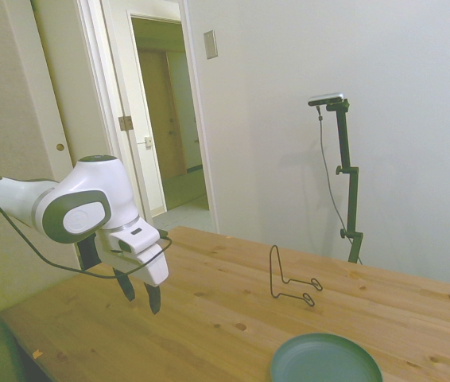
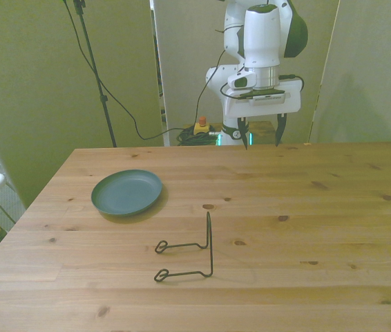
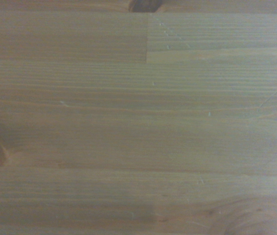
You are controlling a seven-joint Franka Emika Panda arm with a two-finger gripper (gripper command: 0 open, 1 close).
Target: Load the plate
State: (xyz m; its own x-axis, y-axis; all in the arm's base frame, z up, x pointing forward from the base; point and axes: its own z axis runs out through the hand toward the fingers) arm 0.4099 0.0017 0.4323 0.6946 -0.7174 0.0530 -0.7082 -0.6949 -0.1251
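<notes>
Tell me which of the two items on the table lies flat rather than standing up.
The plate lies flat on the table. The black wire rack has an upright loop rising from its feet.

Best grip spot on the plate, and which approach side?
Probably the raised rim. The plate lies flat on the table and is wider than the gripper, so its open fingers can't span it. Pinch the rim edge nearest the gripper, coming in low and tilted from that side; the wire rack sits apart, not blocking.
</notes>
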